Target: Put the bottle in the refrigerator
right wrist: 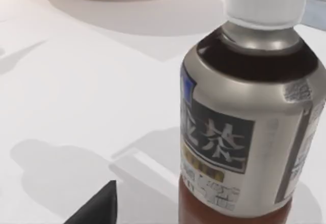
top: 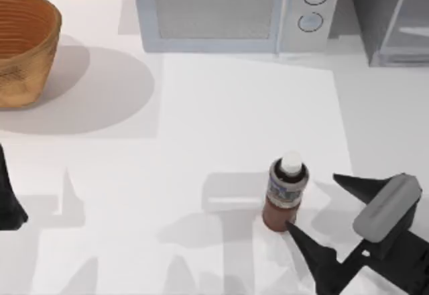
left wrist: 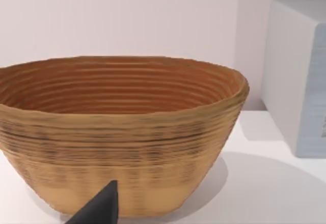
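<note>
The bottle stands upright on the white table, with a white cap, a blue-grey label and a reddish-brown lower body. My right gripper is open just to its right, fingers spread wide toward it, one fingertip close to the bottle's base. In the right wrist view the bottle looms close beside a dark fingertip. The refrigerator, a dark-grey cabinet with a pale framed door, stands at the far right. My left arm is parked at the left edge.
A pale microwave with two round dials stands at the back centre, left of the refrigerator. A woven basket sits at the back left, also close in the left wrist view.
</note>
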Robot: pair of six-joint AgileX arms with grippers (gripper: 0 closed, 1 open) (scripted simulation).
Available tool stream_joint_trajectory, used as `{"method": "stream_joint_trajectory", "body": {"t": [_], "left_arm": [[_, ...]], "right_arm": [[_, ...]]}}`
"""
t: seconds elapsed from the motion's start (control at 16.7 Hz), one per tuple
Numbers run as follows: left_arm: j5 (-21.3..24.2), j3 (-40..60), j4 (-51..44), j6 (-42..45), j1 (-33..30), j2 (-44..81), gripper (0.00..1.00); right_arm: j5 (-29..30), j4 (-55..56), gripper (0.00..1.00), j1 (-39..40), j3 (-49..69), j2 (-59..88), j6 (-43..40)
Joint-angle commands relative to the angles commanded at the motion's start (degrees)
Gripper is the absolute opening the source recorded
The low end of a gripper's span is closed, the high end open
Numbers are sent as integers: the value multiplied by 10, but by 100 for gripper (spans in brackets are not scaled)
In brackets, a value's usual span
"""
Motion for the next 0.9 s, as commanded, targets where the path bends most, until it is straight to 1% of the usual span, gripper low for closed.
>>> {"method": "stream_joint_trajectory", "body": {"t": [0.36,0.78,0.9], "left_arm": [[0,0,0,0,0,0,100],[0,0,0,0,0,0,100],[0,0,0,0,0,0,100]], "right_arm": [[1,-2,100,0,8,6,0],[19,-20,100,17,119,99,3],[21,-22,100,19,132,109,4]]}}
